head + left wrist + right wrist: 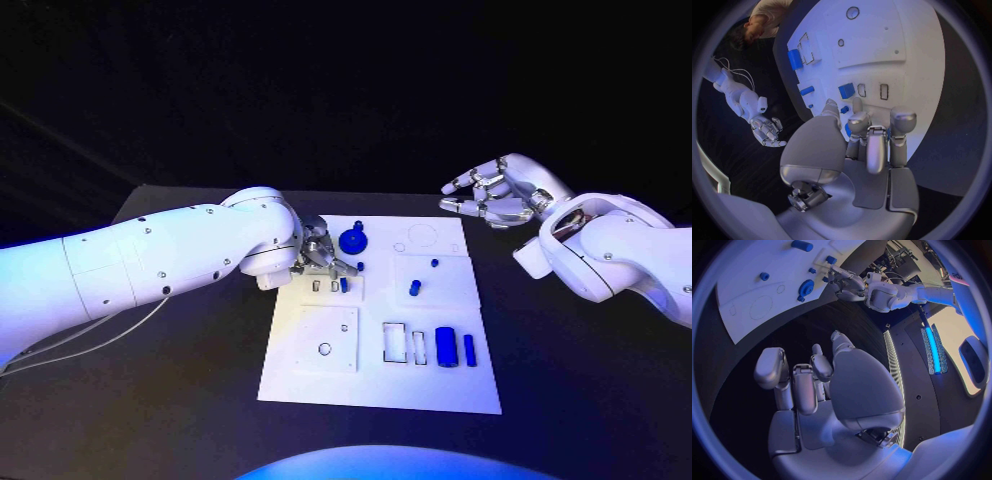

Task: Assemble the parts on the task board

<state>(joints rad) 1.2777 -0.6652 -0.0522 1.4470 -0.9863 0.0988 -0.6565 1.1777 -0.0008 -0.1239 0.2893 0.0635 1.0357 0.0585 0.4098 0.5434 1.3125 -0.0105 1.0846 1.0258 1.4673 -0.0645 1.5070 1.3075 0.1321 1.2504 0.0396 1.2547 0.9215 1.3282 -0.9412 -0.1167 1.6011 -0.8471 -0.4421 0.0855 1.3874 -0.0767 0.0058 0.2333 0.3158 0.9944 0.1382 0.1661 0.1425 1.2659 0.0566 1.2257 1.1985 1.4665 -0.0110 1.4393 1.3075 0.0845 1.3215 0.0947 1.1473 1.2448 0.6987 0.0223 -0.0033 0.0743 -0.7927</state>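
The left hand [320, 256] is above the white board [433, 395], fingers curled around a small blue piece [847, 129]; whether it truly grips it I cannot tell. A good seat means keeping the piece upright over the slots [872, 91] just beyond the fingertips and pressing straight down. A blue round knob [355, 242] sits just beside the hand, so little room there. The right hand [493, 194] hangs open and empty over the dark bench [577, 370], well apart, with free room around it

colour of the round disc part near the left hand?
Blue. The round disc part sits on the white task board, clearest in the head view.
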